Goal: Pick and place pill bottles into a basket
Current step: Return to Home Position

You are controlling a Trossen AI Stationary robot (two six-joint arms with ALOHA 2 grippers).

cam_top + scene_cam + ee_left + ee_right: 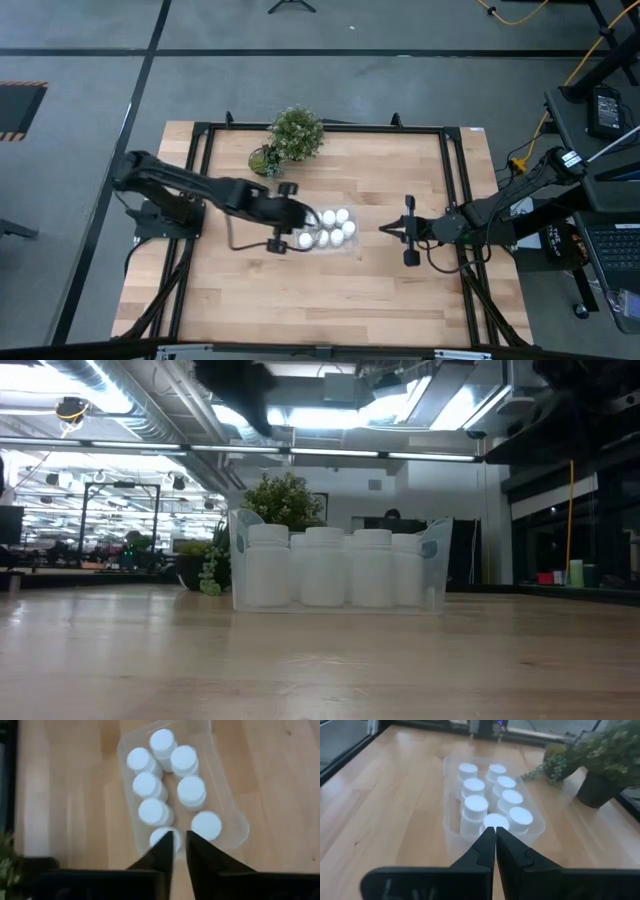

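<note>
Pill bottles (476, 804), eight, upright inside the clear basket (450, 812), filling it.

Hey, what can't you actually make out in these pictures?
Low view: the front pill bottles hide any behind them in the basket, so no count there.
Low view: the top edge cuts off a dark arm part; pincer only partly seen.
Left wrist view: the left pincer, over the basket, covers part of one bottle.
Right wrist view: the right pincer, beside the basket, hides the nearest bottle's side.
High view: any print on the bottles is too small.
</note>
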